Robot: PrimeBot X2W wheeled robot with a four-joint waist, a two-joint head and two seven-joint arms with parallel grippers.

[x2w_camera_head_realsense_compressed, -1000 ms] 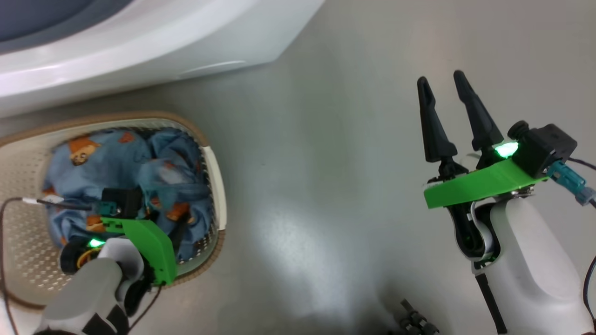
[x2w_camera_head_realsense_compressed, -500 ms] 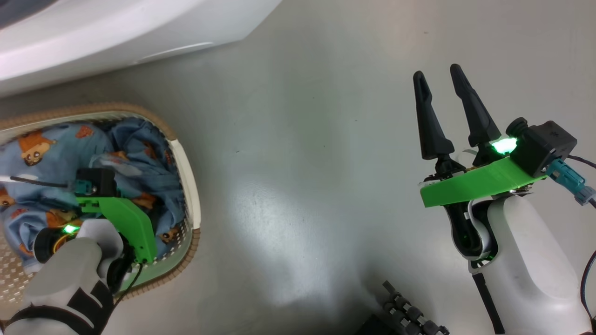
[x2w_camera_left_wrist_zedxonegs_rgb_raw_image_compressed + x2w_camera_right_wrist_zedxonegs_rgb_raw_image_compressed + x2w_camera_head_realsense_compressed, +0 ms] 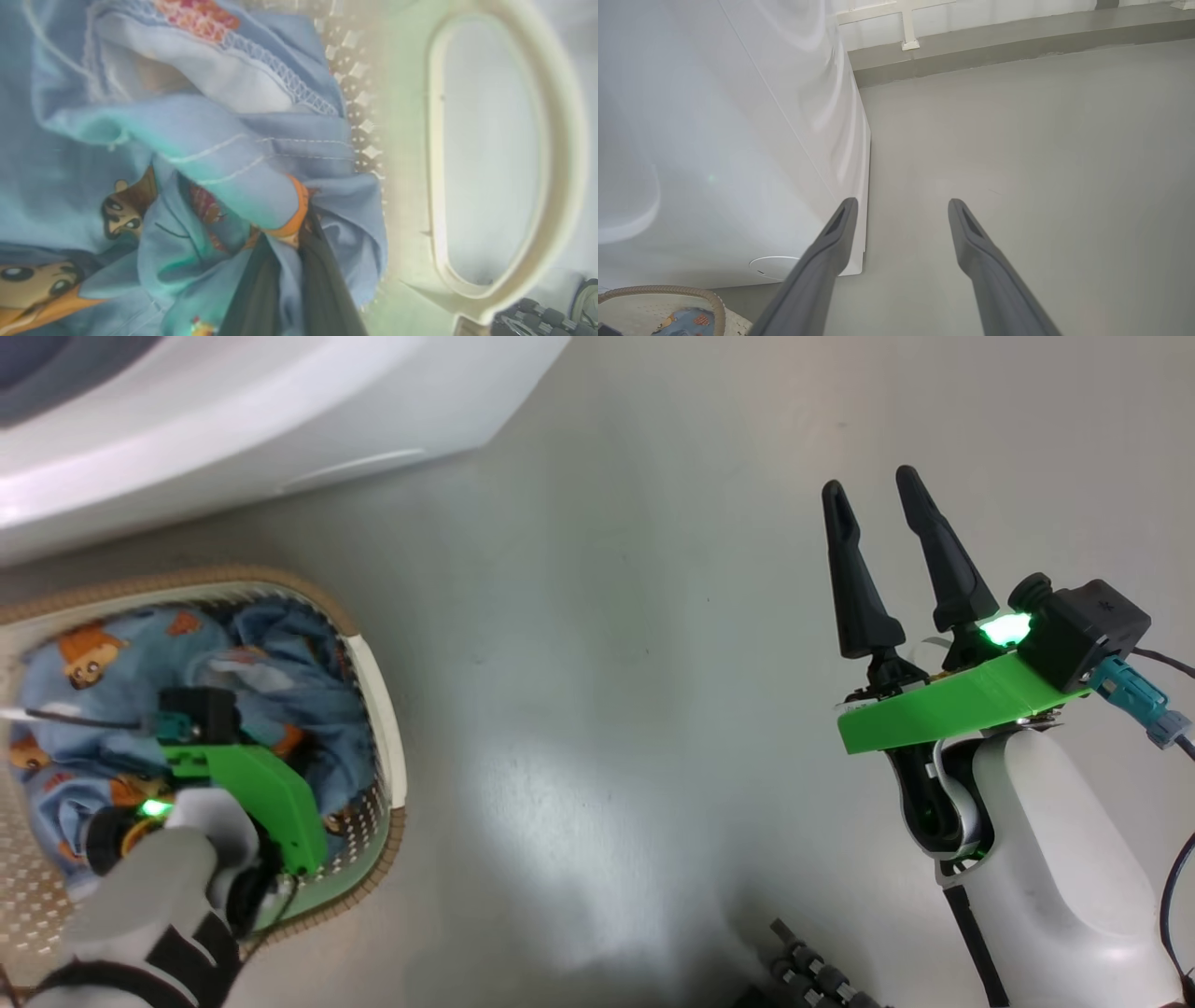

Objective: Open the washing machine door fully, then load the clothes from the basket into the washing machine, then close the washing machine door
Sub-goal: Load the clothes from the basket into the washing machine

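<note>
1. Underfoot, the smooth grey floor (image 3: 607, 709) shines with a pale glare, and a grey skirting (image 3: 994, 42) edges it.
2. The white washing machine (image 3: 233, 420) stands just beyond the basket (image 3: 385, 728), which sits on the floor.
3. The left fingers (image 3: 322, 275) are pinched on the clothes (image 3: 70, 163) inside the basket.
4. The right fingers (image 3: 851, 569) are spread and empty above the floor.
</note>
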